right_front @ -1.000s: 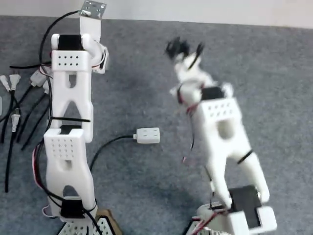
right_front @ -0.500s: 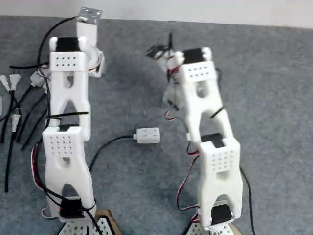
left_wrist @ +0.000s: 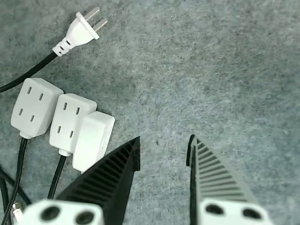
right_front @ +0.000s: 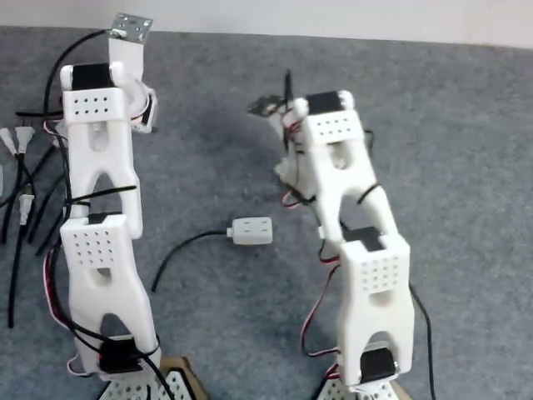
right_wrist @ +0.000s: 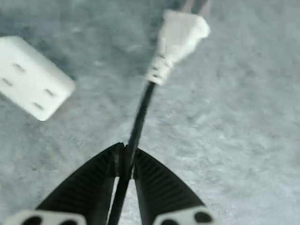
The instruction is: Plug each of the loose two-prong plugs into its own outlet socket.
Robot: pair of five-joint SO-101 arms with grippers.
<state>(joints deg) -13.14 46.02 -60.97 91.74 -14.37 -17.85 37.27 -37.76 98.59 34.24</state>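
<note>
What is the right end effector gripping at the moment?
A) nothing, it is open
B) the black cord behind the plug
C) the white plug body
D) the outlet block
B: in the right wrist view the right end effector is shut on the black cord, with the white plug out ahead of it and the outlet block lying apart on the carpet.

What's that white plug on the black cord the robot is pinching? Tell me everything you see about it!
The white plug looks like smooth plastic, with a ribbed collar where its black cord joins and two prongs at the far tip. The right end effector is shut on the cord, not the plug, so the plug sticks out ahead over the grey carpet. A white outlet block lies nearby, apart from it.
</note>
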